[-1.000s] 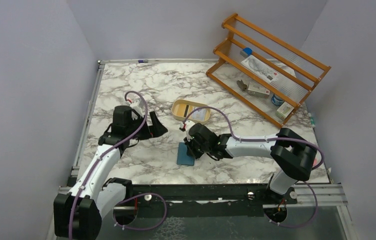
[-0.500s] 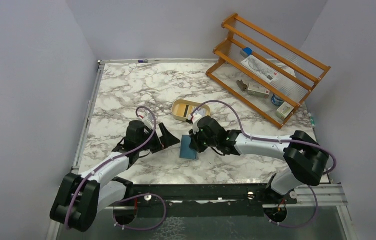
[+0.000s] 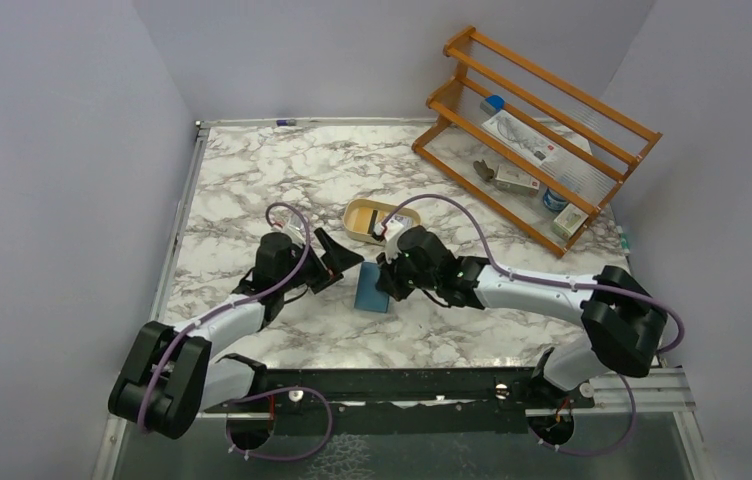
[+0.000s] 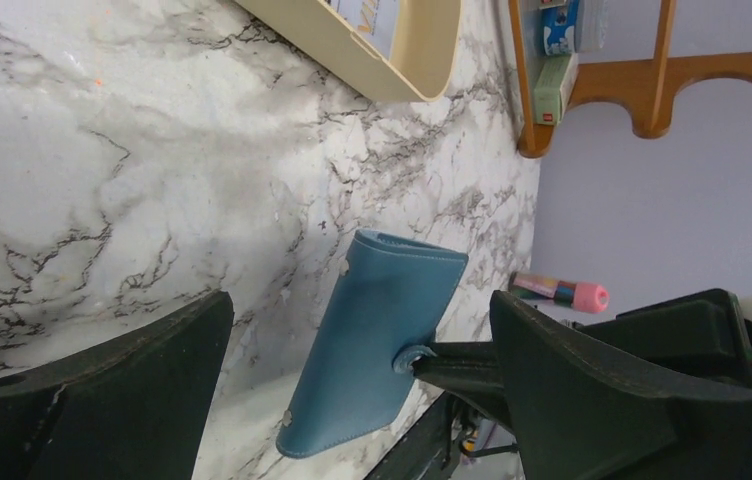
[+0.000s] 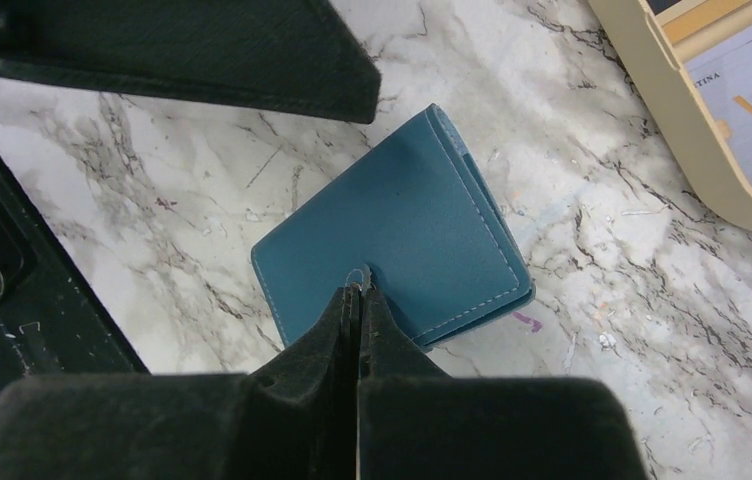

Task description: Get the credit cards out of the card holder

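card holder (image 3: 370, 291): closed, long axis toward counter's (image 3: 252, 180) far edge | right gripper (image 5: 356, 290): pinching its tab (image 5: 357, 277) | left gripper (image 4: 360, 310): jaws apart

left arm (image 3: 222, 320): jaws spread wide | right arm (image 3: 532, 288): jaws pinched together

A tan dish (image 3: 350, 221) sits near a wooden rack (image 3: 562, 84).

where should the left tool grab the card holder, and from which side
Probably the free long edge opposite the snap tab, coming in from the left: the right tool is shut on that tab, and the open left tool faces the bare edge of the closed card holder.
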Motion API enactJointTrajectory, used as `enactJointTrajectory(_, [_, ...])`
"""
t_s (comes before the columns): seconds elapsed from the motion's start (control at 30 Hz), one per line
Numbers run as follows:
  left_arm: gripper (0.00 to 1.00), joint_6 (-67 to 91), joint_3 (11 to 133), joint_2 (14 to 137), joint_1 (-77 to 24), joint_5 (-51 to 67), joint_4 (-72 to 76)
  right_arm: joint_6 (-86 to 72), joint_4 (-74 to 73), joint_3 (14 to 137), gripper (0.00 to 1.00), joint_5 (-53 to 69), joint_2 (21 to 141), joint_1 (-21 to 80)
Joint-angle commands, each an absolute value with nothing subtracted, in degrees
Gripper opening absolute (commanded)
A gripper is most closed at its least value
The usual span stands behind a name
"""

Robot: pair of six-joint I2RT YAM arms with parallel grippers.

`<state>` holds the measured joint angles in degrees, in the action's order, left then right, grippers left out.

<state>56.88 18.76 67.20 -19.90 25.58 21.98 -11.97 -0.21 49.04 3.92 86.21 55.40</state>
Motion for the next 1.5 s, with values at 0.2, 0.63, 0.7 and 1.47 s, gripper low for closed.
enactJointTrajectory(0.2, [0.99, 64.0, 25.1, 72.6, -20.1, 27.9, 32.3, -9.8, -3.1, 53.3, 0.01, 2.1, 78.1, 55.2])
enactJointTrajectory(0.63, [0.96, 73.4, 22.4, 72.8, -20.2, 34.1, 43.9, -9.7, -1.4, 54.3, 0.01, 3.1, 78.4, 54.9])
enactJointTrajectory(0.7, [0.90, 73.6, 22.1, 71.6, -20.2, 34.6, 43.9, -9.6, -1.0, 54.3, 0.01, 3.5, 79.0, 54.9])
enactJointTrajectory(1.47, [0.62, 72.0, 18.5, 70.1, -20.6, 39.5, 43.9, -7.1, -1.4, 57.1, 0.01, 4.2, 80.1, 53.4])
